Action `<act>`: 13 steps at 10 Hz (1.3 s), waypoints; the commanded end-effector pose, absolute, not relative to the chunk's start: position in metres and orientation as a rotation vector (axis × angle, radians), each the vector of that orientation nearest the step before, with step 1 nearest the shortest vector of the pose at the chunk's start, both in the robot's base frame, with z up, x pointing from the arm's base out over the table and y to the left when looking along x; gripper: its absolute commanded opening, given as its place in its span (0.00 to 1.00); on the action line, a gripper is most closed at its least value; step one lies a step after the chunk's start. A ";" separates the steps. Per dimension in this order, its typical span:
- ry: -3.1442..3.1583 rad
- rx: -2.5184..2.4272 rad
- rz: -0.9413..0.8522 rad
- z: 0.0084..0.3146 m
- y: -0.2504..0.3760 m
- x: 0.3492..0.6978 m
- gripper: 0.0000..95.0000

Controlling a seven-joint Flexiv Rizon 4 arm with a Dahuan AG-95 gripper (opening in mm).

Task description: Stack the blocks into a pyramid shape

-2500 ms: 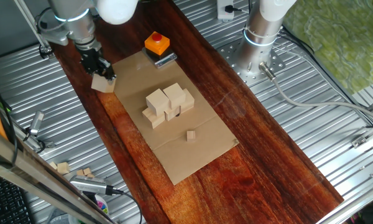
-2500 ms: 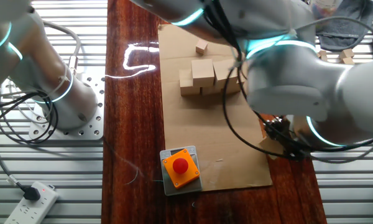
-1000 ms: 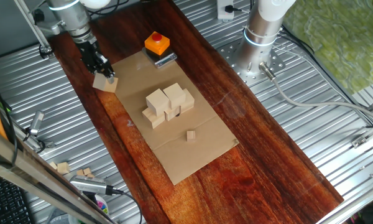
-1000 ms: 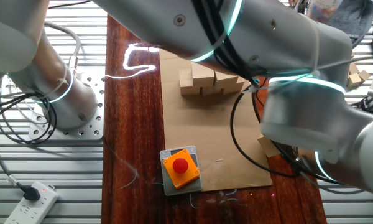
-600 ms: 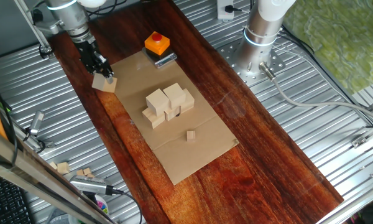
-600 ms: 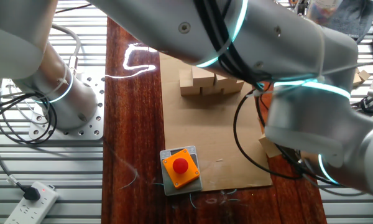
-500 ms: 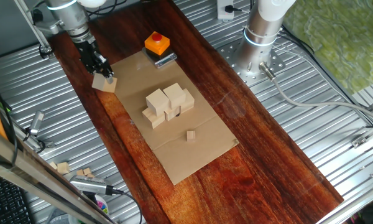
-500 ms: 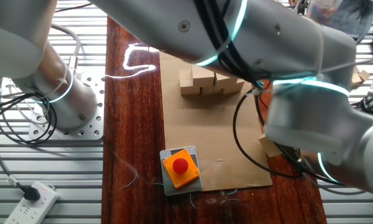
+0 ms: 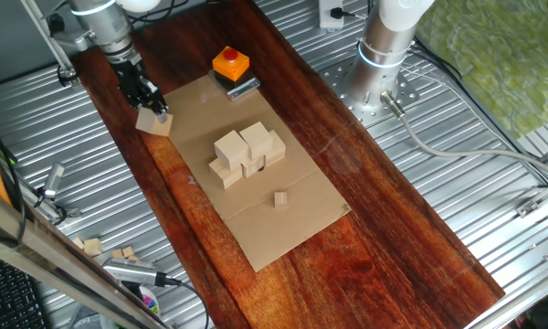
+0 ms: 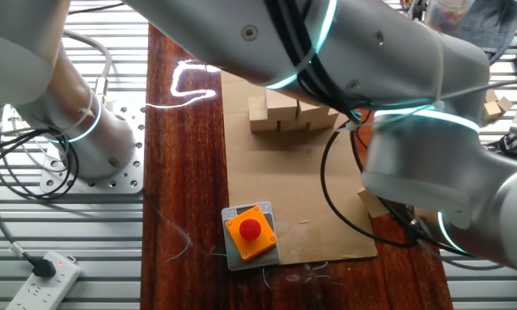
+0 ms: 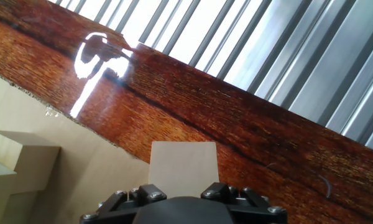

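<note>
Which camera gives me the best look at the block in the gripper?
The hand view: the block sits at the bottom centre. One fixed view shows it small under the gripper; in the other, the arm hides most of it.

The light is bright and even, with soft shadows. A strong white glare lies on the polished counter [image 11: 248, 118], seen from my hand and from the other fixed view. My arm [image 10: 345, 52] there looks near and slightly blurred.
</note>
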State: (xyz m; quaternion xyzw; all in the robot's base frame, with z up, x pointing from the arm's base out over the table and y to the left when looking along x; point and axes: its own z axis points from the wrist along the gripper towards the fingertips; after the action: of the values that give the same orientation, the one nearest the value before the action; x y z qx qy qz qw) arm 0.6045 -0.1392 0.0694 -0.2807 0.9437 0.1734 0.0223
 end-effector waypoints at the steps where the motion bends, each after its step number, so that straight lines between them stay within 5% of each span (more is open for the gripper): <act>1: 2.919 -0.867 0.536 0.070 -0.139 0.603 0.00; 13: 2.919 -0.856 0.533 0.070 -0.139 0.603 0.00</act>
State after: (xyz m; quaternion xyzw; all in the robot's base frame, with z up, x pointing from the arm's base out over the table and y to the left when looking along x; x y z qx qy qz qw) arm 0.6040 -0.1389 0.0699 -0.2768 0.9449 0.1727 0.0262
